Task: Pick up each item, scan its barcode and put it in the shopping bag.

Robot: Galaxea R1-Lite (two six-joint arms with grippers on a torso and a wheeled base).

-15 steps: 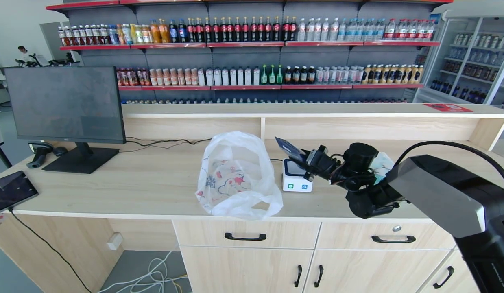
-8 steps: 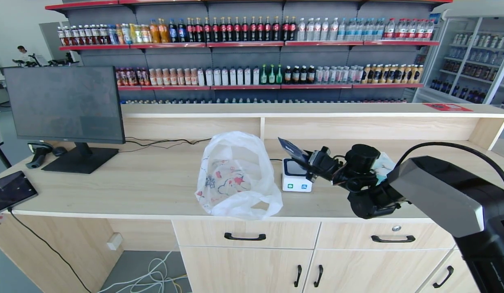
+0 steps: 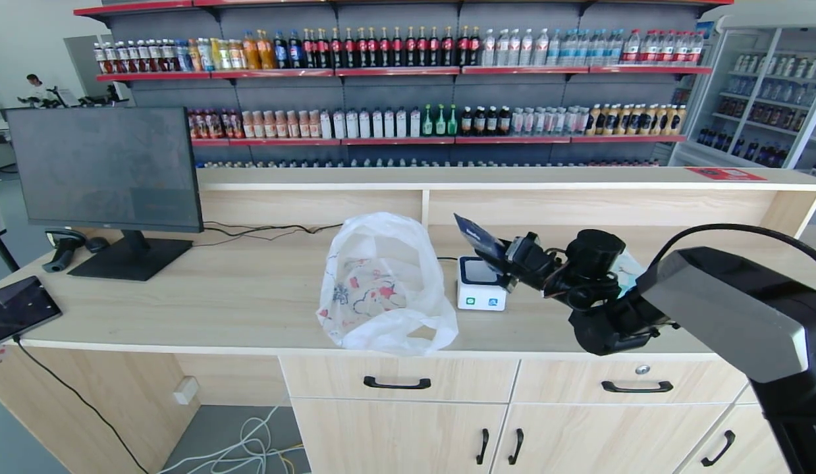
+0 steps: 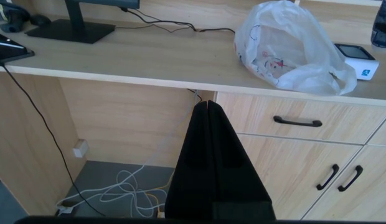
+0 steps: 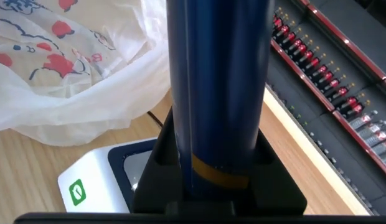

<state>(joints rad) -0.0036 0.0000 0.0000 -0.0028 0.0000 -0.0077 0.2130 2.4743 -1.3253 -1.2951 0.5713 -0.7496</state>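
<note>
The right gripper (image 3: 508, 253) pinches a dark blue packet (image 3: 477, 235), held tilted just above the white scanner (image 3: 480, 294), which sits right of the shopping bag (image 3: 381, 286) on the counter (image 3: 249, 296). The packet's barcode can't be made out. Behind the arm a pale item (image 3: 628, 266) peeks out, mostly covered. The left gripper (image 4: 208, 106), fingers pressed together and empty, hangs low before the cabinet doors (image 4: 305, 155).

On the table (image 3: 249, 303), left to right: monitor (image 3: 105, 168), shopping bag (image 3: 381, 283), scanner (image 3: 481, 289) (just beside the bag); item (image 3: 477, 236) above scanner.
</note>
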